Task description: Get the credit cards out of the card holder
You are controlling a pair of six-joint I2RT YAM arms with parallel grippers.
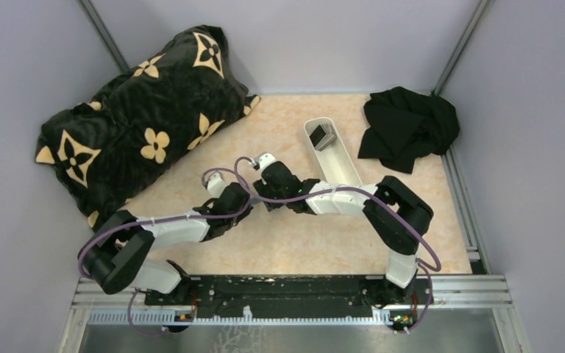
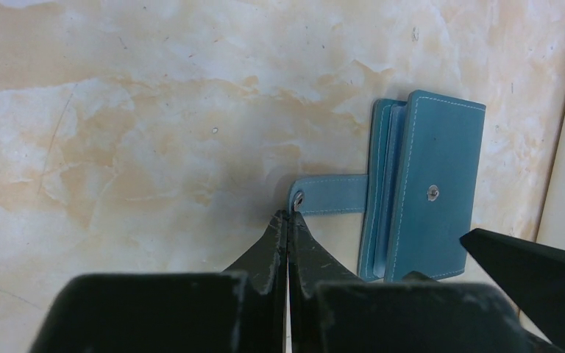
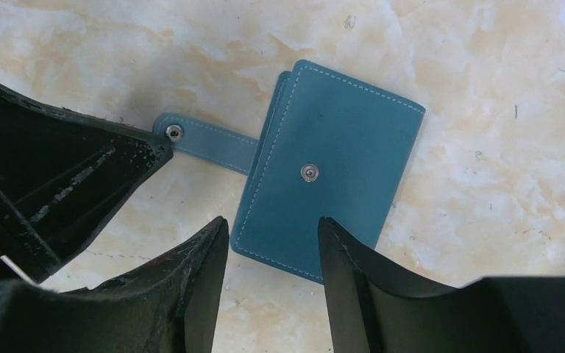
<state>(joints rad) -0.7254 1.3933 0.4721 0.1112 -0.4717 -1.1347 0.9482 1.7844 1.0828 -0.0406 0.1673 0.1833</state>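
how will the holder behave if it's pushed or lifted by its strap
The holder lies flat and thin on the smooth table, so it would probably slide rather than tip when pushed. Its strap is unsnapped and looks soft; lifted by it, the body would likely dangle and fall open.

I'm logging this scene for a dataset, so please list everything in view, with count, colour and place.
card holder: one, teal-blue, flat on the table between the grippers, strap unsnapped
cards: count unclear, dark grey, in the tray's far end
tray: one, white, long, right of centre
cloth: one, black, crumpled, far right corner
cushion: one, black with tan flowers, far left
table: one, beige marble pattern
left gripper: black, shut, tips at the strap's end
right gripper: black, open, over the holder's near edge
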